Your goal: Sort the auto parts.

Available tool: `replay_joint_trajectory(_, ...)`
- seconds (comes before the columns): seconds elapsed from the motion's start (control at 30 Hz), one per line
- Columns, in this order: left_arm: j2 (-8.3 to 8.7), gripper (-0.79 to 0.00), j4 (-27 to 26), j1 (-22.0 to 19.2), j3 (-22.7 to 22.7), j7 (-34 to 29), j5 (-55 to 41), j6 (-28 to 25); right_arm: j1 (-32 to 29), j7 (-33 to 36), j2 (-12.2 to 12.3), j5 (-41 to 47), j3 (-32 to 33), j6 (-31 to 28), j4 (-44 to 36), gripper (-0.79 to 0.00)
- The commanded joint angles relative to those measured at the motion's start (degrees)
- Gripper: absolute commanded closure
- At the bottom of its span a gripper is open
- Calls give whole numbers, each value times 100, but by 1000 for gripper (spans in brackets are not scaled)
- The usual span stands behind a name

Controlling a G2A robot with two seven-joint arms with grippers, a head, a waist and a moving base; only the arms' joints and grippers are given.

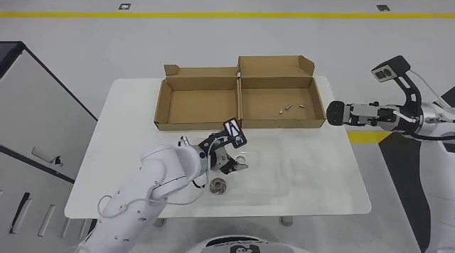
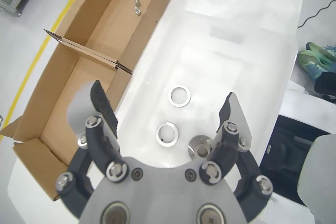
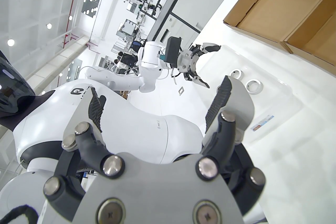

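Over the clear tray (image 1: 298, 178) at the front of the table (image 1: 121, 153), the left gripper (image 2: 163, 89) hangs at a slant, jaws spread wide, nothing in them. One metal ring (image 2: 179, 95) lies on the tray floor right under the gap between the fingers. A second ring (image 2: 167, 134) is just beside it, not touching. A flanged bushing (image 2: 200, 149) sits near the second ring, partly hidden behind one finger's linkage. With the jaws wide and aimed down at the rings, this looks like lining up for a ring pick. That's my read; no contact yet.

A cardboard box (image 1: 202, 82) runs along the table's far side, split in two by a divider (image 2: 89, 51). Three bolts (image 2: 137, 0) lie loose in the compartment on the robot's right, so that half looks like the bolt bin. The left compartment (image 1: 199, 107) is the one nearer the left arm, so it's likely where the rings and bushing go.

The right gripper (image 3: 159, 83) is also spread open and carrying nothing. It is parked just off the box's right end at the table edge, well apart from the tray parts. It seems to be out there so the left arm has room.
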Motion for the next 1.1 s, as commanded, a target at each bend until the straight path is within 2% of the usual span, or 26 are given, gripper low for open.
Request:
replay_joint_trajectory(0.0,-24,-785,88,-121,136,-183,15,171,0,0,0,0,0,0,0,-785)
replay_joint_trajectory(0.13,-47,-785,162,-295,265,-340,183,335,0,0,0,0,0,0,0,-785)
replay_joint_trajectory(0.4,-47,-785,162,-295,265,-340,183,335,0,0,0,0,0,0,0,-785)
replay_joint_trajectory(0.5,-31,-785,153,-309,324,-368,323,161,0,0,0,0,0,0,0,-785)
replay_joint_trajectory(0.63,-68,-785,234,-682,630,-1041,52,-227,0,0,0,0,0,0,0,-785)
replay_joint_trajectory(0.9,-265,-785,653,-1552,1420,-2018,-607,-160,0,0,0,0,0,0,0,-785)
replay_joint_trajectory(0.93,-285,-757,719,-1609,1482,-2050,-661,-109,0,0,0,0,0,0,0,-785)
replay_joint_trajectory(0.97,-300,-683,794,-1657,1541,-2097,-718,-90,0,0,0,0,0,0,0,-785)
replay_joint_trajectory(1.03,-325,-597,904,-1733,1645,-2185,-764,-30,0,0,0,0,0,0,0,-785)
replay_joint_trajectory(1.07,-336,-585,948,-1760,1690,-2205,-808,-10,0,0,0,0,0,0,0,-785)
